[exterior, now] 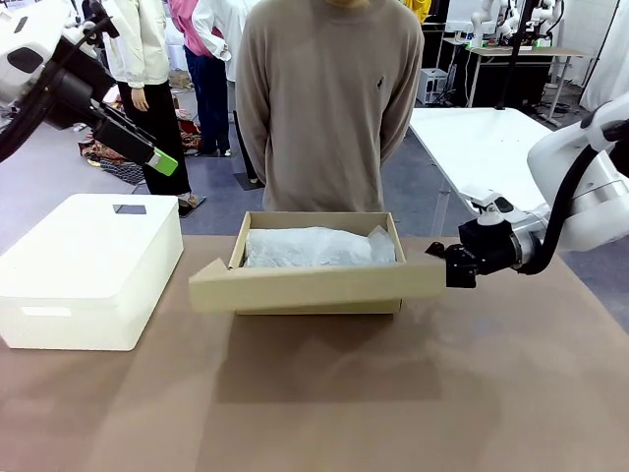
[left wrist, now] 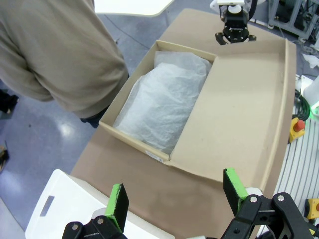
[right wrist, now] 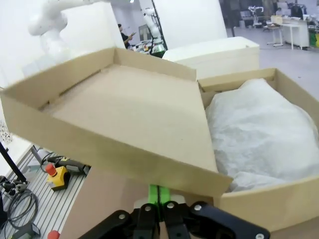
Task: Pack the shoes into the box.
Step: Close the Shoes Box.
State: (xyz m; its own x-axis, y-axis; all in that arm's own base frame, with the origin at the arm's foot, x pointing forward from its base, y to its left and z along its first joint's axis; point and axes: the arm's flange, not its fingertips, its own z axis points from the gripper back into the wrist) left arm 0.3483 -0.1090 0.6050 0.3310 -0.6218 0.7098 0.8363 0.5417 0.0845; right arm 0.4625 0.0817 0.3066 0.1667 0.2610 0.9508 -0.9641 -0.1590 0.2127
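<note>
1. You are looking at the box (exterior: 319, 280) sitting near the middle of the table (exterior: 393, 393), just in front of the person (exterior: 329, 98) standing at the far side.
2. Its long axis is running left to right across the table, with the open top facing up.
3. The flap lid (exterior: 314, 285) is hanging half raised off the near long side, tilting towards you.
4. White tissue paper (exterior: 314, 246) is lying crumpled inside, covering whatever is under it.
5. Your left gripper (left wrist: 174, 199) is hovering high above the table's left side, fingers spread wide and gripping nothing.
6. Your right gripper (exterior: 439, 258) is sitting low at the lid's right end, fingers pressed together; you cannot tell whether it is touching the cardboard.
7. A white box (exterior: 88, 270) is resting well to the left.
</note>
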